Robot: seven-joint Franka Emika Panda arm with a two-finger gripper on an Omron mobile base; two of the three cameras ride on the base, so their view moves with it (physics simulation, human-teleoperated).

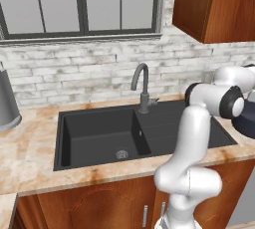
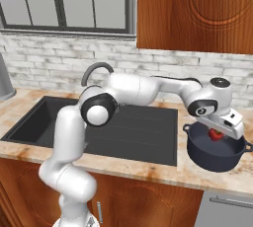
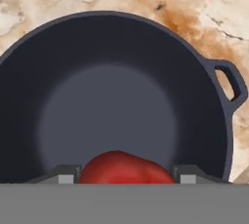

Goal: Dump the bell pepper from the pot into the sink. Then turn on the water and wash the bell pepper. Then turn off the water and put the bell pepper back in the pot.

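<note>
Red bell pepper (image 3: 127,167) sits between the gripper's (image 3: 127,175) part-open jaws inside the pot (image 2: 216,157), though whether they're gripping it I cannot tell.

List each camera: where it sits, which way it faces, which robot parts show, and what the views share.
Left base view: behind-left, facing the sink, faucet and window; arm at right.
Right base view: behind-right, facing the counter; arm reaches right to the pot.
Hand view: on the hand, looking into the pot; tool tips flank the bell pepper.
Shared: pot and pepper in right and hand views.
</note>
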